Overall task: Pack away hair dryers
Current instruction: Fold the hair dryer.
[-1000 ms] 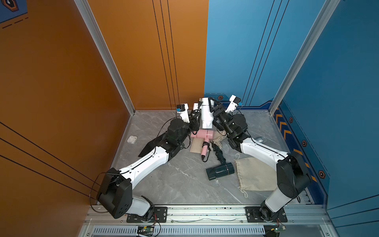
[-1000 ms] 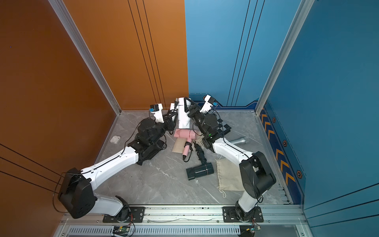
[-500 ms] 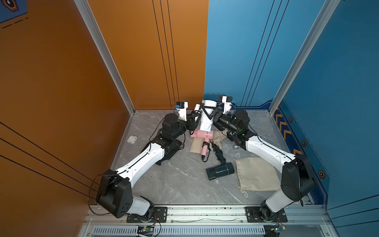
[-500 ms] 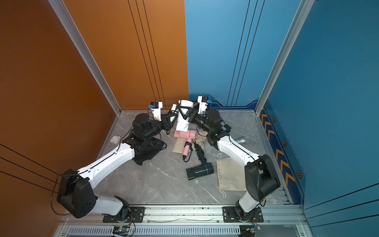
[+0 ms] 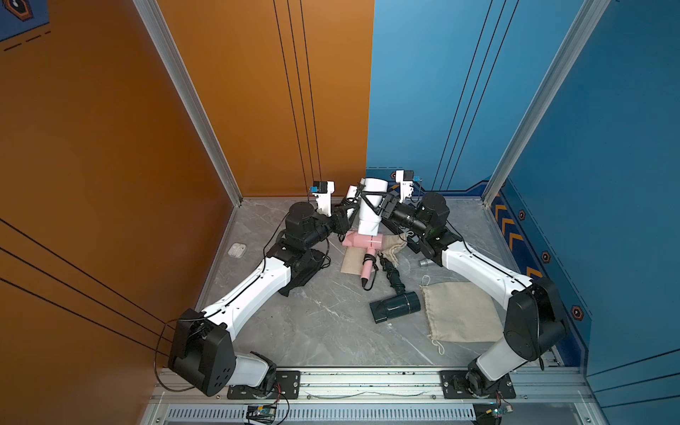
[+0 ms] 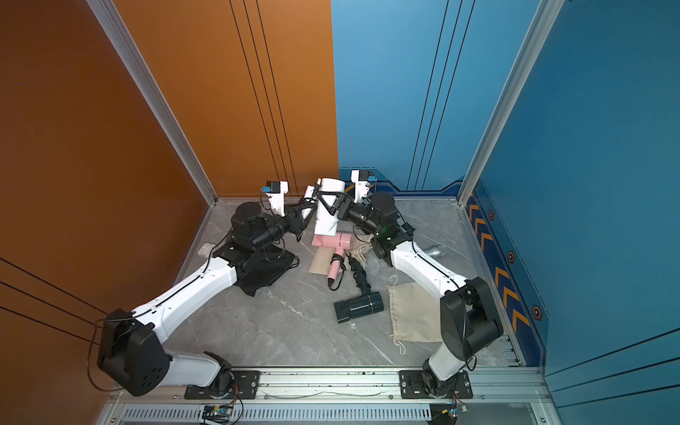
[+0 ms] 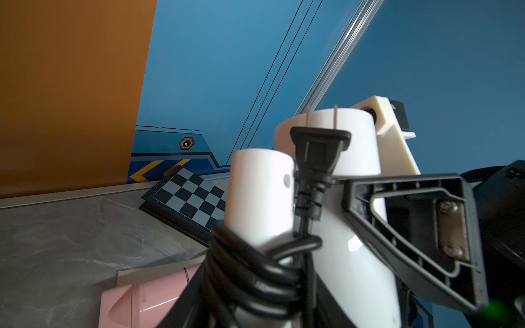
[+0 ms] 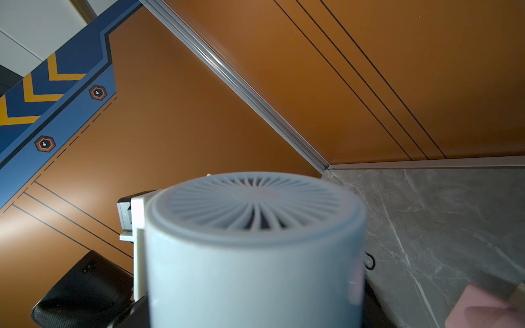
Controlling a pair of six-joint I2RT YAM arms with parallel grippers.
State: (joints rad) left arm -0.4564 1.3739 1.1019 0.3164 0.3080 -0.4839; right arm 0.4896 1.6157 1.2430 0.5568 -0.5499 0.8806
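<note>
The white hair dryer (image 5: 369, 217) (image 6: 327, 217) stands upright in the air at the back centre, between both grippers. My right gripper (image 5: 371, 200) is shut around its barrel (image 8: 255, 269), one black finger (image 7: 412, 227) lying across it. From the other side, my left gripper (image 5: 351, 206) is shut on the folded handle (image 7: 261, 198), which has the black cord wound round it. The pink hair dryer (image 5: 362, 241) (image 7: 142, 301) lies on the floor just below. Nearer the front lies the dark hair dryer (image 5: 395, 306) (image 6: 358, 306).
A beige cloth bag (image 5: 460, 312) lies flat at the right; another beige bag (image 5: 351, 261) sits under the pink dryer. A black cloth (image 5: 305, 268) lies under my left arm. A white earbud case (image 5: 236, 250), a silver microphone (image 6: 434, 251) and a chessboard (image 7: 190, 196) sit nearby.
The white dryer has stayed up in about the same place. The two wrists have stayed to either side of it.
</note>
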